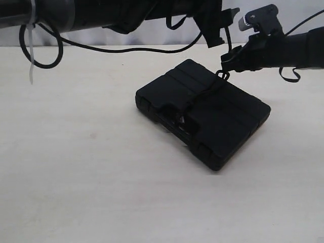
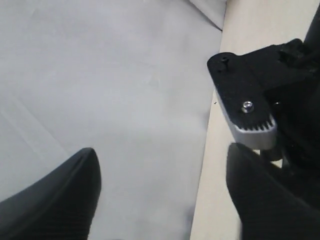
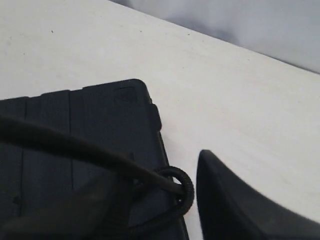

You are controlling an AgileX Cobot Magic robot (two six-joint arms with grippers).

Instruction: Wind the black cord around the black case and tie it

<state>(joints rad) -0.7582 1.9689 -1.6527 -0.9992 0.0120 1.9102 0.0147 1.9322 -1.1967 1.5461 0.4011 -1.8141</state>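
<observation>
At the 1 o'clock edge of the flat matte black plastic case, the thin black braided cord crossing its lid loops at the right gripper, probably for tension; pinched or not, unclear. The left gripper gapes empty.

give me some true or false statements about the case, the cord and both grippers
1. The black case lies flat on the table. True.
2. The black cord runs across the case's lid. True.
3. The left gripper is clamped on the cord. False: its jaws stand wide open with nothing between them.
4. The case's lid is swung open. False: the case is closed.
5. A loop of the cord sits at the case's far edge, right by the right gripper. True.
</observation>
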